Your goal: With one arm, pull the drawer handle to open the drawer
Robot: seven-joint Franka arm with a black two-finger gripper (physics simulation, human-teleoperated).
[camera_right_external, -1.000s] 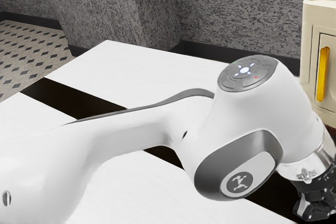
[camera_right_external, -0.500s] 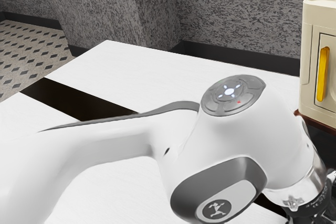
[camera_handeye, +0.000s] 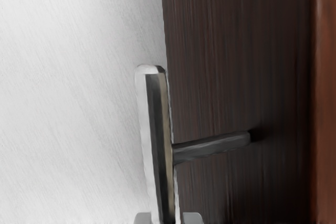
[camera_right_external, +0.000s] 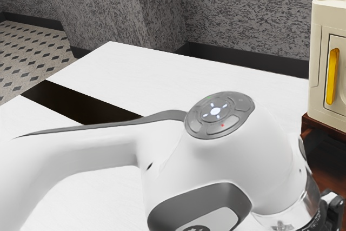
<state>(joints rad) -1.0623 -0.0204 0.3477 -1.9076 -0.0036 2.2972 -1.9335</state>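
At the exterior view's lower right edge is my gripper (camera_right_external: pixel 331 213), partly cut off and partly behind the arm's wrist. In the wrist view, the fingertips of my gripper (camera_handeye: pixel 167 217) are close against the two sides of a long bar handle (camera_handeye: pixel 156 129), shut on it. A dark stem joins the handle to the dark brown wooden front (camera_handeye: pixel 236 66). Part of the brown wooden unit (camera_right_external: pixel 324 158) stands beyond my hand in the exterior view. How far the drawer is out cannot be told.
A cream cabinet (camera_right_external: pixel 319 52) with a yellow handle (camera_right_external: pixel 332 77) sits on the wooden unit. The white tabletop (camera_right_external: pixel 162 74) with its dark stripe (camera_right_external: pixel 75 101) lies under and behind the arm. A reddish-brown edge (camera_handeye: pixel 324 98) borders the dark front.
The arm has moved down and toward the exterior view's left, back from the cream cabinet. More of the brown unit below that cabinet is now uncovered, and my hand has turned.
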